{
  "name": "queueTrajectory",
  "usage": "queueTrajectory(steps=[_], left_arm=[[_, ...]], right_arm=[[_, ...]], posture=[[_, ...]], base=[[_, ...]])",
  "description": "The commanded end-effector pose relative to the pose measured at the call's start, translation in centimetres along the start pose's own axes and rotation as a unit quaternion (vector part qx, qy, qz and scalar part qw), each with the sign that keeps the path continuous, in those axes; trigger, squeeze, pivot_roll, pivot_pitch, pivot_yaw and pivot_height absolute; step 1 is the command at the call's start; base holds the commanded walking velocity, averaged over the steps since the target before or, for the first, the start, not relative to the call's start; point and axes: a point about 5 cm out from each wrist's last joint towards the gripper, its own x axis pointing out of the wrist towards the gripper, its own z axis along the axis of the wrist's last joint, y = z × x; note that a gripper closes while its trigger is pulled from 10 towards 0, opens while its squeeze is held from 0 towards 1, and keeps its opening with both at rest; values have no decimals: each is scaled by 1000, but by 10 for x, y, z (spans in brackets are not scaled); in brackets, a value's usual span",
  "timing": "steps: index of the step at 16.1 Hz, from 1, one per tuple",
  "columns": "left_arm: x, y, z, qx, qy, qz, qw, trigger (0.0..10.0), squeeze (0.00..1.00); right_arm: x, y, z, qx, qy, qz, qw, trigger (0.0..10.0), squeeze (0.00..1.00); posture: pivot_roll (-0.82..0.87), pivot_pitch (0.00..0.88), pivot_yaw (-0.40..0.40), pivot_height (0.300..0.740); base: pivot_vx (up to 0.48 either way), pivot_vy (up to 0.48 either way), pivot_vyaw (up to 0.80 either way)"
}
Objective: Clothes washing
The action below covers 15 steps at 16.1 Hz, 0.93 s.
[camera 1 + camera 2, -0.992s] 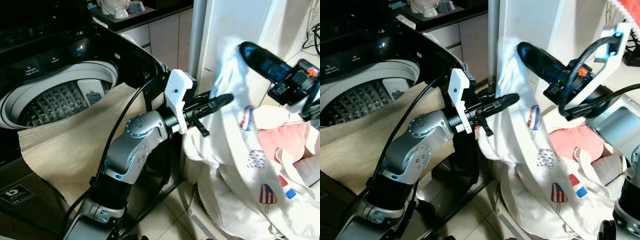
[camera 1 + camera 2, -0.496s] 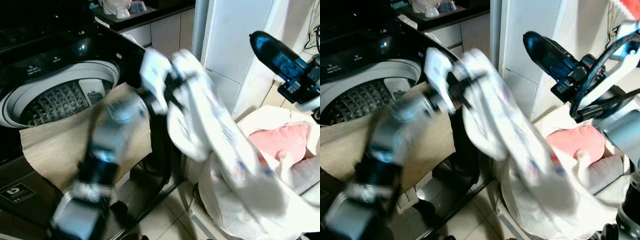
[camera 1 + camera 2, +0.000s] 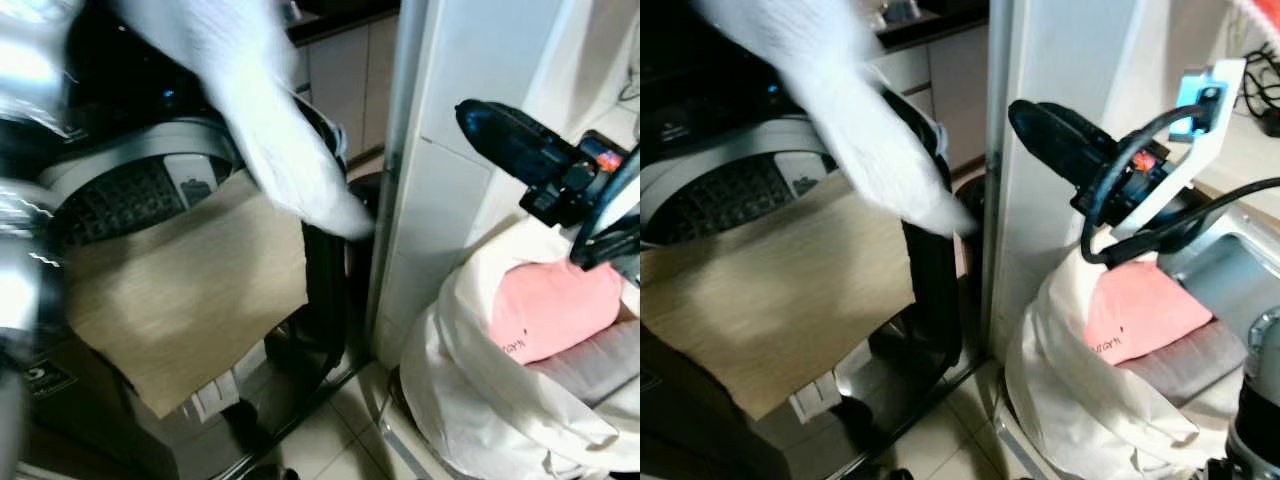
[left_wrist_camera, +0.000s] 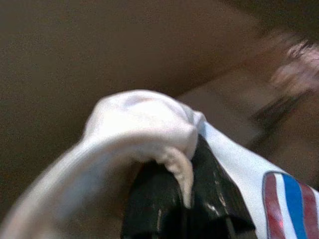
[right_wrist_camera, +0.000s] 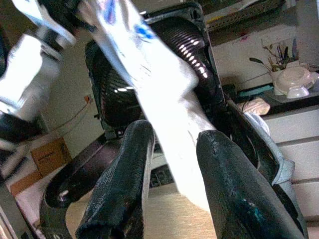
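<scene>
Within the last second the white garment [image 3: 270, 130] has been swung from the laundry bag [image 3: 470, 400] up over the washing machine [image 3: 130, 190], pinched in the left gripper [image 4: 184, 209] jaws. The right gripper [image 5: 169, 184], its jaws parted and empty, is held above the bag, so release into the drum appears to be next.

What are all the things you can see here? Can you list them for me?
Washing machine: one, black with a grey drum, open at the top, on the robot's left.
Cloth: one, beige, draped over the machine's front edge.
White garment: one, white with a red and blue print, blurred, hanging above the machine.
Laundry bag: one, white, on the floor to the right.
Pink garment: one, inside the bag.
Grey item: one, in the bag beside the pink garment.
Wall corner: white, between machine and bag.
Left gripper: black, shut on the white garment.
Right gripper: black, open, above the bag.
</scene>
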Motion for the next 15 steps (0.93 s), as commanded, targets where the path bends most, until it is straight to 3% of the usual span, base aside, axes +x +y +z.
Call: queueTrajectory(steps=[1, 2, 3, 4, 5, 6, 8, 9, 10, 13, 15], left_arm=[[-3, -8, -14, 32, 28, -22, 999, 0, 0], [-7, -16, -26, 38, 60, -48, 996, 0, 0], [-20, -34, -55, 68, 129, -106, 984, 0, 0], [-29, -40, -69, 79, 162, -122, 976, 0, 0], [-51, -52, -99, 110, 242, -169, 949, 10000, 0], [-72, -62, -120, 90, 310, -213, 922, 10000, 0], [-93, -71, -135, 5, 392, -258, 883, 10000, 0], [-94, -71, -136, -7, 398, -258, 880, 10000, 0], [-98, -72, -138, -38, 417, -277, 865, 10000, 1000], [-97, -70, -134, -96, 430, -333, 834, 10000, 1000], [-98, -68, -133, -124, 429, -340, 827, 10000, 1000]], right_arm=[[5, 8, -8, -9, 18, 12, 1000, 10000, 0], [9, 10, -16, -14, 39, 14, 999, 10000, 0], [15, 13, -31, -27, 79, 16, 996, 10000, 0], [18, 14, -38, -30, 91, 15, 995, 10000, 0], [26, 14, -47, -26, 100, 9, 995, 10000, 0], [29, 16, -52, -25, 108, 7, 994, 10000, 0], [30, 23, -65, -46, 154, 21, 987, 10000, 0], [29, 23, -68, -52, 165, 23, 985, 10000, 0], [29, 26, -73, -54, 178, 29, 982, 10000, 0], [31, 27, -77, -50, 180, 32, 982, 10000, 0], [31, 26, -80, -48, 183, 27, 982, 10000, 0]], posture=[[-110, 0, 90, 740], [-103, 0, 89, 740], [-100, 0, 88, 740], [-96, 0, 88, 740], [-92, 0, 90, 740], [-91, 0, 89, 740], [-94, 0, 85, 740], [-94, 0, 84, 740], [-92, 0, 82, 740], [-81, 0, 79, 740], [-77, 0, 80, 740]], base=[[0, 0, 0], [0, 0, 0], [0, 0, 0], [0, 0, 0], [0, 0, 0], [0, 0, 0], [0, 0, 0], [0, 0, 0], [0, 0, 0], [0, 0, 0], [0, 0, 0]])
